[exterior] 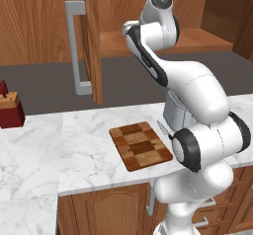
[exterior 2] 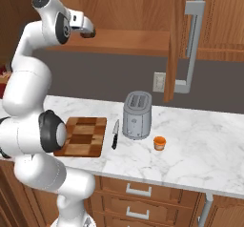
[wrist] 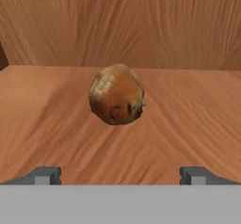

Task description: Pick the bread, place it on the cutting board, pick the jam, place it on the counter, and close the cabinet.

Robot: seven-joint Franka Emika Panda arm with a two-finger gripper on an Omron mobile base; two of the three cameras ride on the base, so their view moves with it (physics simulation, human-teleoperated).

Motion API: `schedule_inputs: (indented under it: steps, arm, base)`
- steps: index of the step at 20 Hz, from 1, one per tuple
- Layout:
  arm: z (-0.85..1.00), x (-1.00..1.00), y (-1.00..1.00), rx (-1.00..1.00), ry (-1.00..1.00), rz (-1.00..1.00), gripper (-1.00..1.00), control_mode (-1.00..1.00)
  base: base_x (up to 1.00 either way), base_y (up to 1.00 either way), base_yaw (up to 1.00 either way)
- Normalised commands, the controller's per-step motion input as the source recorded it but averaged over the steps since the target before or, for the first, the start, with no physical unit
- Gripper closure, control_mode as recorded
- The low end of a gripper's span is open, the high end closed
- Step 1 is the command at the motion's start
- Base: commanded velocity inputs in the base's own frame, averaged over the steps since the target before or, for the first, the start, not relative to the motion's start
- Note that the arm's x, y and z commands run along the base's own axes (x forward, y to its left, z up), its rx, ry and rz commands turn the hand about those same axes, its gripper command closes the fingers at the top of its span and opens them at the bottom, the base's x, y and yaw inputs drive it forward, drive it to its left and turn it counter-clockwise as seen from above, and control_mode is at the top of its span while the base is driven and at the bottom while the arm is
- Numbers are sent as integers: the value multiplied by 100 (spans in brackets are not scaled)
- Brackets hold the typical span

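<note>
The bread (wrist: 116, 94), a small round brown roll, lies on the wooden shelf inside the cabinet (exterior 2: 119, 40). In the hand view it sits ahead of my gripper (wrist: 120, 175), whose fingertips (wrist: 44, 175) stand wide apart with nothing between them. In the right base view the gripper (exterior 2: 87, 31) reaches in at shelf height. The checkered cutting board (exterior: 141, 145) (exterior 2: 82, 136) lies bare on the counter (exterior 2: 190, 135). The orange jam (exterior 2: 159, 143) stands on the counter right of the toaster. The cabinet door (exterior: 91, 41) (exterior 2: 177, 40) hangs open.
A grey toaster (exterior 2: 137, 115) stands right of the board, with a black-handled knife (exterior 2: 115, 134) lying between them. A dark red knife block (exterior: 10, 111) sits at the far left of the counter. The open door's bar handle (exterior 2: 192, 45) juts out over the counter.
</note>
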Motion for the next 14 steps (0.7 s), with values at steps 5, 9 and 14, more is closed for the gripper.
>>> schedule_inputs:
  steps: [5,9,14]
  arm:
    - [-5,35,0,1,0,0,-100,-100]
    - [-25,36,0,3,-3,3,-100,-100]
    - [-16,40,0,3,-2,2,-100,-100]
  base:
    - [0,0,0]
    - [0,0,0]
    - [0,0,0]
